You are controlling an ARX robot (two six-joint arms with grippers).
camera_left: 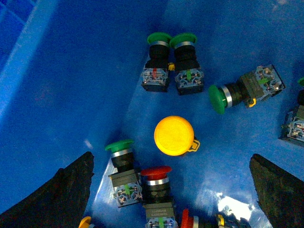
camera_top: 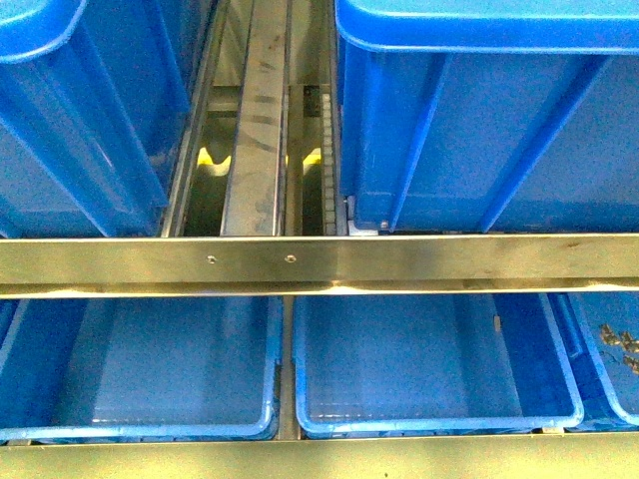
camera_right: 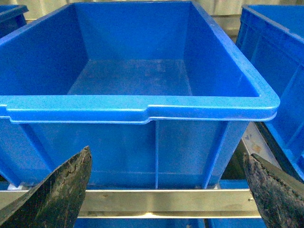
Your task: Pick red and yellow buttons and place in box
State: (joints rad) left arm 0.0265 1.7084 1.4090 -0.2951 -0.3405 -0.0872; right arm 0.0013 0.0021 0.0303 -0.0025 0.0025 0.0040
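Shelving: steel rack holding blue plastic bins on two levels, front view. Neither arm shows in that view.

- Steel rail (camera_top: 319,261): runs straight across the front view, between the levels.
- Upper left bin (camera_top: 70,120) and upper right bin (camera_top: 489,110): stand above the rail, with a metal track between them.
- Lower left bin (camera_top: 140,369) and lower middle bin (camera_top: 429,369): side by side below the rail, interiors visible.
- Lower right bin (camera_top: 619,399): cut by the frame edge; holds small grey parts (camera_top: 621,347), possibly metal hardware, too small to tell.

Left wrist view, looking down into the bin of buttons (camera_left: 57,95):
- Left claw (camera_left: 171,158): spread wide, gripping nothing, one dark finger at each lower corner, hovering over the buttons.
- Yellow button (camera_left: 174,136): cap facing the camera, between the fingers, apart from both.
- Red button (camera_left: 156,178): near the yellow one, touching a green button (camera_left: 118,147) at its side.
- Second red button (camera_left: 186,219): partly cut by the frame edge.
- Green pair (camera_left: 171,42): side by side, caps pointing away from the claw.
- Tipped green button (camera_left: 217,99): lies on its side, close beside the pair.

Right wrist view:
- Right claw (camera_right: 166,156): spread wide, gripping nothing.
- Box (camera_right: 142,107): blue, open-topped, on the rack's rail, straight ahead of the right claw; a neighbouring bin (camera_right: 280,47) stands just beside it.
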